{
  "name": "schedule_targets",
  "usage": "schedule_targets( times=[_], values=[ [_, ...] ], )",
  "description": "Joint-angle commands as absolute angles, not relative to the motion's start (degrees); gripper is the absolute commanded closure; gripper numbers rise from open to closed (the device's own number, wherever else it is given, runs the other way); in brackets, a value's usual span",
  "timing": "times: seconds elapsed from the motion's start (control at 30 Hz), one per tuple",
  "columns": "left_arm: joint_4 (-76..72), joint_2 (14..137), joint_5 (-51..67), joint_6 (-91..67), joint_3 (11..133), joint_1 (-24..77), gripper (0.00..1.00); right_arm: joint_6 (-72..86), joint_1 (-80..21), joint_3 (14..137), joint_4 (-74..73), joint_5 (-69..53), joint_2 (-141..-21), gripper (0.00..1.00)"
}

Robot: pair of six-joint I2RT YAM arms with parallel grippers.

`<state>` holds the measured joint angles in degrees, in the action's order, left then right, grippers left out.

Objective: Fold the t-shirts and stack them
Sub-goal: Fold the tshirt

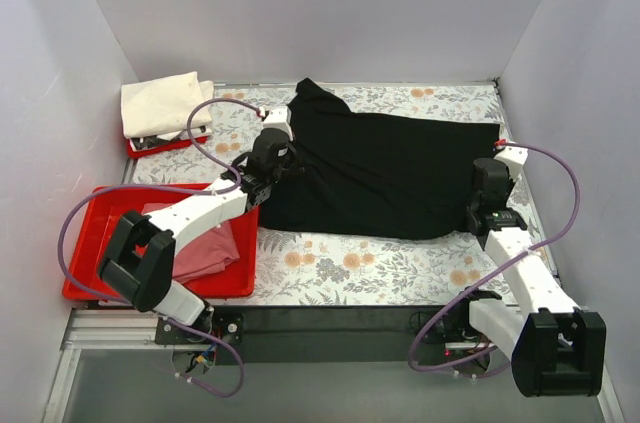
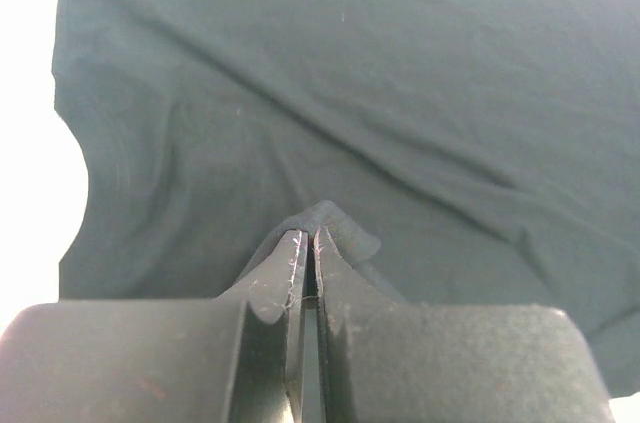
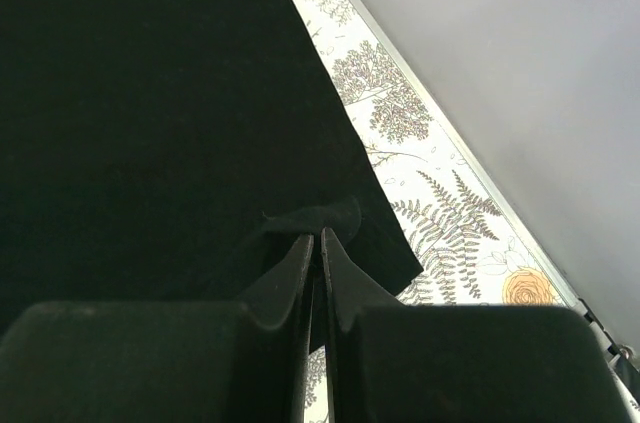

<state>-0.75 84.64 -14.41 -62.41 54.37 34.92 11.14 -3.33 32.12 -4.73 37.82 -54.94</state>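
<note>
From above, a soft plain black t-shirt (image 1: 385, 168) lies spread across the middle of the floral-patterned bench (image 1: 340, 263). The left gripper (image 1: 262, 179) sits at its left edge and the right gripper (image 1: 487, 208) at its near right corner. A folded cream-white t-shirt (image 1: 160, 103) rests at the far left. A dusty pink t-shirt (image 1: 208, 251) lies in the red plastic tray (image 1: 85, 238) at the near left.

In the left wrist view, the left gripper (image 2: 306, 241) is clenched on a small raised pinch of the black t-shirt (image 2: 350, 93).

In the right wrist view, the right gripper (image 3: 318, 239) is clamped on a fold of the black t-shirt (image 3: 150, 113), near its corner.
</note>
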Motion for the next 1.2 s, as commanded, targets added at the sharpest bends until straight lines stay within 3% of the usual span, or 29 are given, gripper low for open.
schedule_targets(
  times=[0.0, 0.53, 1.17],
  values=[
    [-4.92, 86.21, -14.24, -58.63, 59.93, 33.31, 1.00, 10.46, -2.90, 34.63, 0.95, 40.95, -58.00, 0.99],
    [-7.91, 100.63, -6.59, -53.17, 71.45, 27.60, 1.00, 11.07, 1.58, 34.10, 5.45, 43.68, -66.62, 0.99],
    [-13.45, 99.40, -5.01, -54.93, 67.41, 23.29, 1.00, 13.27, 8.09, 34.45, 7.82, 39.81, -70.92, 0.99]
  ],
)
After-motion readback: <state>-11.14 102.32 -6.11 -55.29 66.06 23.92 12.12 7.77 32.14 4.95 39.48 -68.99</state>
